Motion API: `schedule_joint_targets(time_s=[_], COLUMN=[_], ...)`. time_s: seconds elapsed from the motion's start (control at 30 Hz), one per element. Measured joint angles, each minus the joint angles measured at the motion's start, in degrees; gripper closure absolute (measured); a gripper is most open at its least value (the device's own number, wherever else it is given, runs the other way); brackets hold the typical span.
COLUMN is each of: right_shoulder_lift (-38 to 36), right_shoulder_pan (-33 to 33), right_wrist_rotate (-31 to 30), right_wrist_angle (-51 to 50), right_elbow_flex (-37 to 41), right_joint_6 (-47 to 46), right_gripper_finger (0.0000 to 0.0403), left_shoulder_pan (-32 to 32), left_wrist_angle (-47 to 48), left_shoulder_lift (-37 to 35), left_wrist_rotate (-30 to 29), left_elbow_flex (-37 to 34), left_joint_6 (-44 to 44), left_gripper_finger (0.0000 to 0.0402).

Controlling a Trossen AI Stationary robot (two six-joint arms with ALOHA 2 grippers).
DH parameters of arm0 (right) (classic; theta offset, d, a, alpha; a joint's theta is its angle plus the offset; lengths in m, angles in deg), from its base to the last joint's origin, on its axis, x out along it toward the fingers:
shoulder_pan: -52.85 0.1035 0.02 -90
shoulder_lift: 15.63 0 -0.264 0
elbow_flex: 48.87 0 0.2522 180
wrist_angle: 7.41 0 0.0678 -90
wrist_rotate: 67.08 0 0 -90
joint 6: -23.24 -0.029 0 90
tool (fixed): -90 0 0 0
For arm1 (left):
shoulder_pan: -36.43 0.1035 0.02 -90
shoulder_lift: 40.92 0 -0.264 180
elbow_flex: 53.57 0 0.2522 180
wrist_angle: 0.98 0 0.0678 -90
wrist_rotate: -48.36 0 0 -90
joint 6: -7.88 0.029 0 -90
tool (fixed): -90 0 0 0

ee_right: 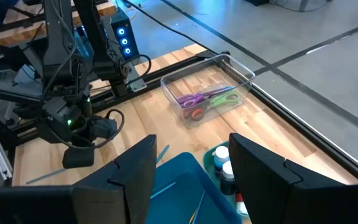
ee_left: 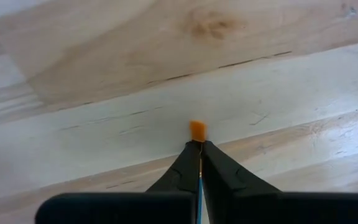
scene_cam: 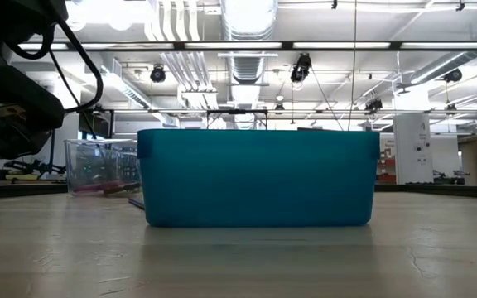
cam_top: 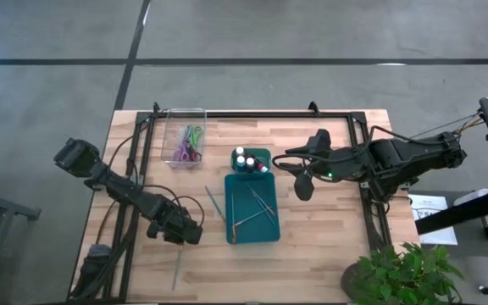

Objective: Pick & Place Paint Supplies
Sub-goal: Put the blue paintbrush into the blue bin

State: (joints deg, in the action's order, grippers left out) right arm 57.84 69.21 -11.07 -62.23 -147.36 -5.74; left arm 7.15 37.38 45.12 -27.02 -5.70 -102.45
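My left gripper is down at the table's near left, shut on a thin blue brush whose shaft runs toward the near edge. The brush's orange tip sticks out past the fingertips. My right gripper hovers open, touching nothing, over bare wood just right of the teal tray. The tray holds several brushes; paint bottles stand in a small green tray beyond it. Another brush lies on the table left of the tray. Scissors lie in the clear box. My left gripper pinches the blue brush close behind its orange tip between its two fingers. The fingers come steeply from above. The blue shaft shows in the gap between them. The rest of the shaft lies low along the table.
The clear box stands at the far left of the table, the tray in the middle. A potted plant reaches over the near right corner. Bare wood lies on the table's right and near sides.
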Motion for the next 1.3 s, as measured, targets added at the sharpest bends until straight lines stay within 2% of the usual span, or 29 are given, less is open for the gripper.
schedule_joint_targets(time_s=[0.2,0.4,0.57,1.3], right_shoulder_lift=[0.0,0.0,0.0,0.0], right_shoulder_pan=[0.0,0.0,0.3,0.3], right_wrist_rotate=[0.1,1.1,1.1,1.2], right_wrist_angle=[0.0,0.0,0.0,0.0], right_elbow_flex=[0.0,0.0,0.0,0.0], right_joint_6=[0.0,-0.3,-0.6,-1.1], right_gripper_finger=[0.0205,0.0205,0.0205,0.0205], left_shoulder_pan=[0.0,0.0,0.0,0.0], left_wrist_angle=[0.0,1.4,1.6,-10.5], left_shoulder_lift=[-0.6,-4.0,-6.0,-6.4], left_wrist_rotate=[-0.4,-6.5,-9.2,-15.2], left_elbow_flex=[0.0,-0.6,-0.8,-0.4], left_joint_6=[1.5,1.5,1.5,5.6], left_gripper_finger=[0.0395,0.04,0.0401,0.0401])
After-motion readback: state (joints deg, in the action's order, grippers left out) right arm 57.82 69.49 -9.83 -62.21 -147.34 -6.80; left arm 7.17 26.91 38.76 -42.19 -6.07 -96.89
